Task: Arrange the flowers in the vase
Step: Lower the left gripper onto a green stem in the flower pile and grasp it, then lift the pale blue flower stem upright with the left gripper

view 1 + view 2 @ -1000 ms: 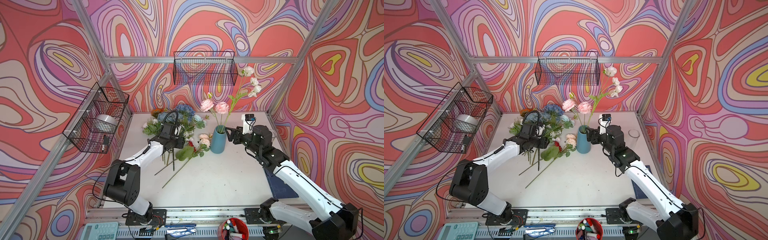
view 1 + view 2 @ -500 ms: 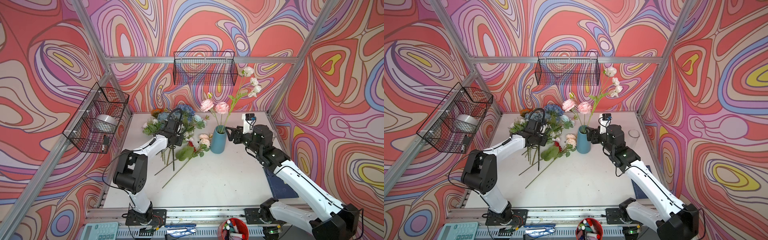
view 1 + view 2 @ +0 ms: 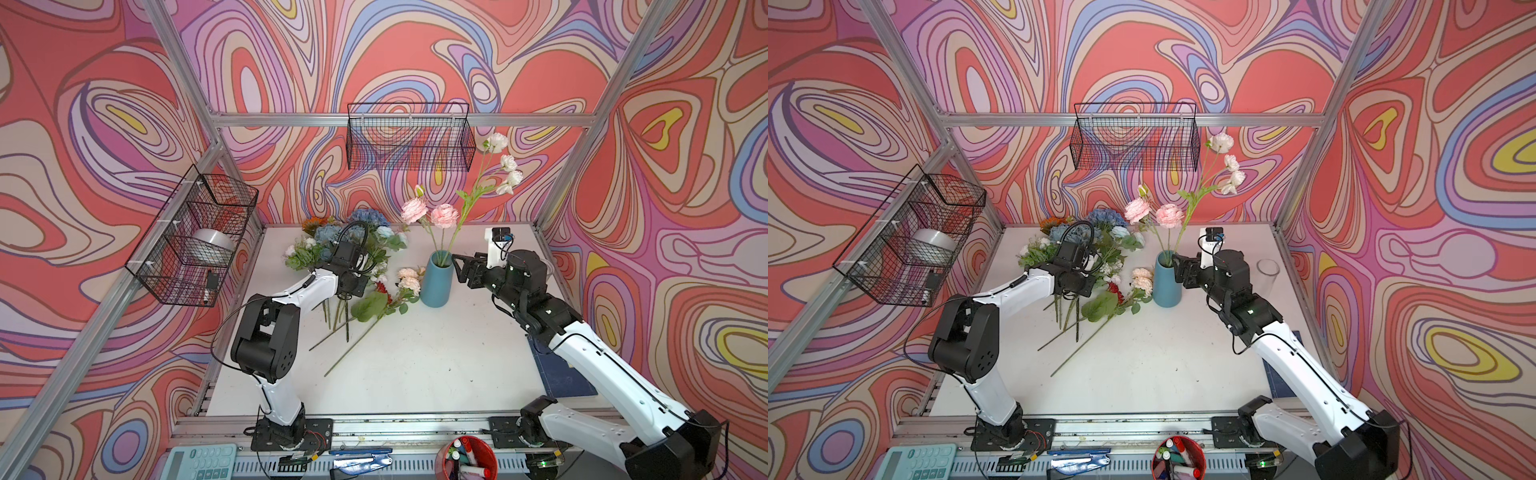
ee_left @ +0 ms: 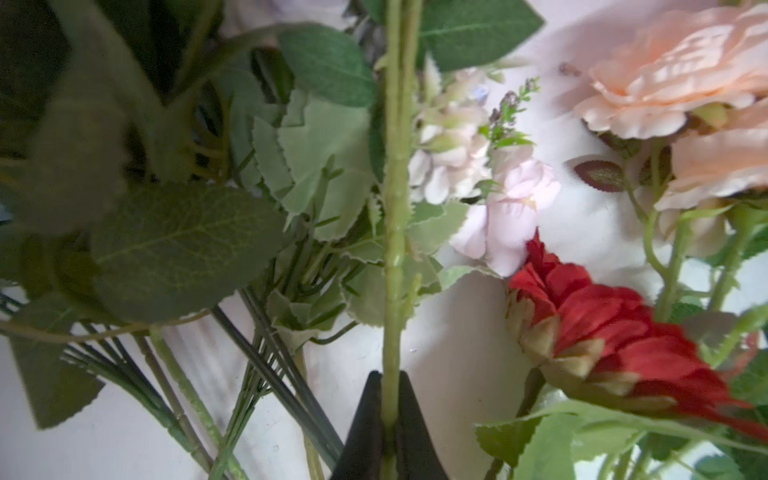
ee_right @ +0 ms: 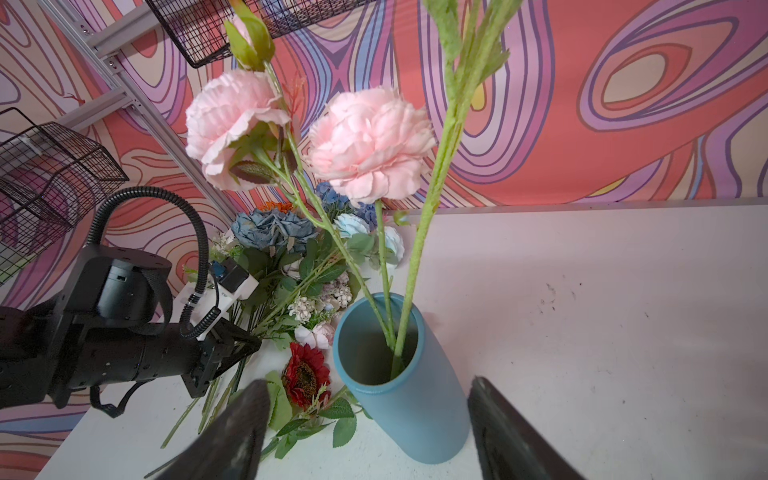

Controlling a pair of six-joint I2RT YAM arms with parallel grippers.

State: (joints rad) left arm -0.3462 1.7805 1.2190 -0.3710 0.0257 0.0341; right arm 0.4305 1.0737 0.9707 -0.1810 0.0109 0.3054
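A teal-blue vase (image 3: 436, 282) (image 3: 1167, 286) (image 5: 407, 407) stands mid-table and holds two pink blooms (image 5: 370, 141) and a tall white-flowered spray (image 3: 505, 166). The other flowers (image 3: 340, 245) (image 3: 1075, 245) lie in a heap left of it: blue, white, peach (image 4: 673, 75) and a red daisy (image 4: 602, 332) (image 5: 305, 374). My left gripper (image 4: 390, 376) (image 3: 347, 295) is down in the heap, shut on one light green stem (image 4: 395, 208). My right gripper (image 3: 457, 266) (image 3: 1177, 266) (image 5: 368, 386) is open just right of the vase, fingers either side without touching it.
Wire baskets hang on the left wall (image 3: 195, 232) and the back wall (image 3: 409, 137). A clear glass (image 3: 1266, 270) stands behind the right arm. A dark mat (image 3: 561, 374) lies at the right edge. A red pen cup (image 3: 467, 457) and a calculator (image 3: 199, 461) sit at the front.
My left gripper has closed on the light green stem, and the left arm has shifted further into the heap. The right arm and the vase have not moved.
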